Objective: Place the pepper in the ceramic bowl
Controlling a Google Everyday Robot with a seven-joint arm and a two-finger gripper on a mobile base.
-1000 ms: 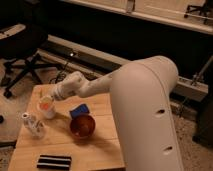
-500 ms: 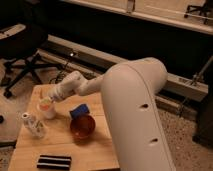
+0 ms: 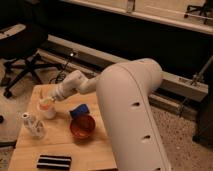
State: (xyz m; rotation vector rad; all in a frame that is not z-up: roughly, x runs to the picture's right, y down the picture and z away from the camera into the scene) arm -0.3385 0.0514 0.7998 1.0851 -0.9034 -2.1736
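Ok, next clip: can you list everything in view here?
table: one, light wood, lower left
cup: one, white, left part of the table
pepper: one, orange, at the cup's mouth
bowl: one, rust-orange, middle of the table
block: one, blue, just behind the bowl
small object: one, white, near the cup, kind unclear
striped bar: one, black and white, table's near edge
office chairs: two, black, upper left and upper right
arm: one, white, reaching leftward
gripper: one, pale, at the cup's mouth

Dim room, warm light on the table (image 3: 29, 150).
Pale sheen on the arm (image 3: 131, 100); the gripper (image 3: 50, 99) over the white cup (image 3: 48, 112) sits shaded.
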